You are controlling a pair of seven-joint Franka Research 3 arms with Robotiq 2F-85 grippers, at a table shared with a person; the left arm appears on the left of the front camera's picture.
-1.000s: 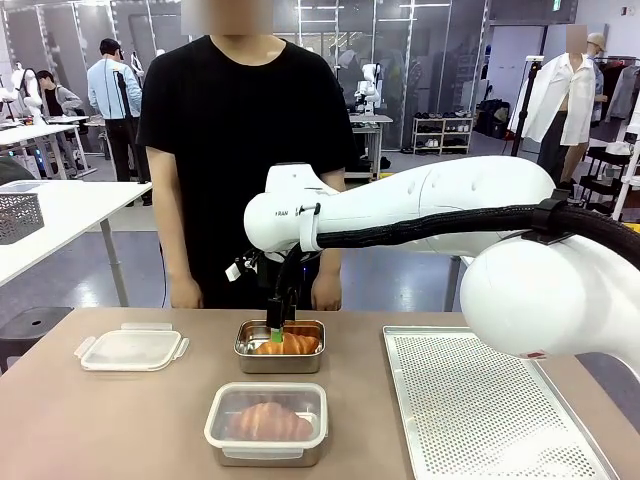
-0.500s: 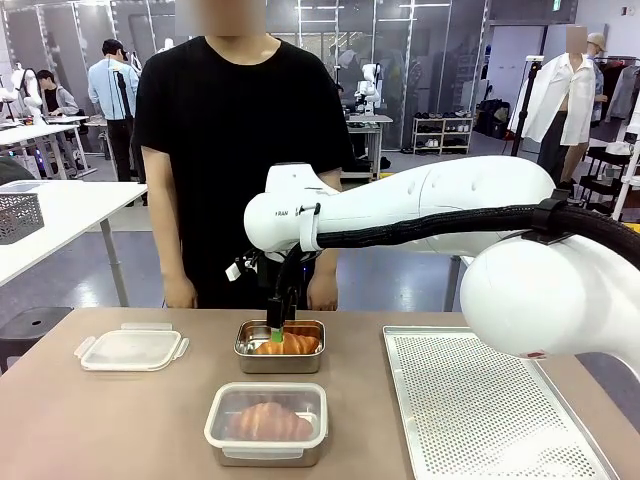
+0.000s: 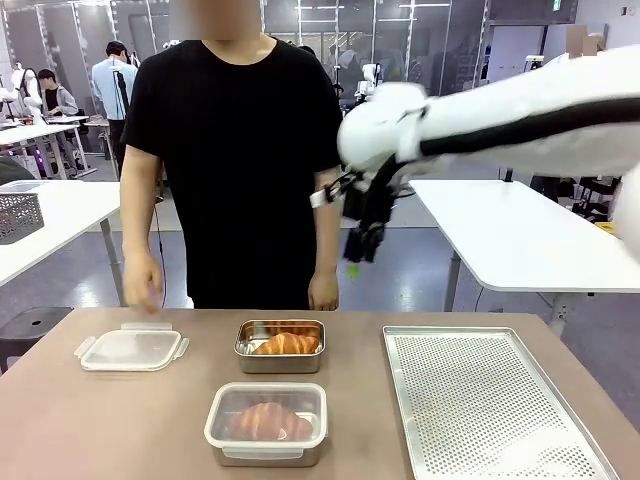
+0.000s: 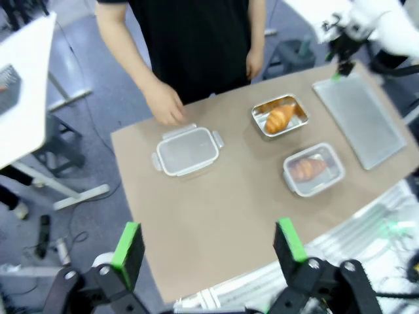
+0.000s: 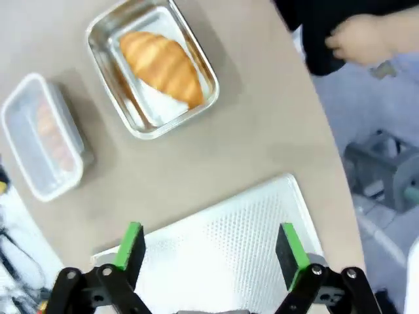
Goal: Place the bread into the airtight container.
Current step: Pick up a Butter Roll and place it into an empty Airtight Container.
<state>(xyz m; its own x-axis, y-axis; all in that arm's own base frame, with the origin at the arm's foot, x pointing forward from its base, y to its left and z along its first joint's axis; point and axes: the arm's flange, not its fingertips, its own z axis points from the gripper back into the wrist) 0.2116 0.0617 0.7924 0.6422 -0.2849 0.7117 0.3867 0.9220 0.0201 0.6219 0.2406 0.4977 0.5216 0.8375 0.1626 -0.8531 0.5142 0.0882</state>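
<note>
A golden bread (image 3: 287,344) lies in the open steel airtight container (image 3: 244,360) at the table's middle; the right wrist view shows the same bread (image 5: 163,65) in its container (image 5: 105,62). My right gripper (image 3: 360,245) hangs high above the table, up and to the right of the container, and my right gripper (image 5: 209,245) is open and empty. The container's clear lid (image 3: 131,349) lies at the left, with the person's hand (image 3: 143,285) just behind it. My left gripper (image 4: 208,242) stands open and empty, high over the table's near side.
A second container (image 3: 266,423) with its lid on holds another bread at the front. A perforated metal tray (image 3: 480,400) covers the right side. The person stands at the far edge, other hand (image 3: 322,290) behind the steel container.
My right gripper has lifted out of the steel container and swung up and right, leaving the bread inside. The person's hand has moved toward the lid.
</note>
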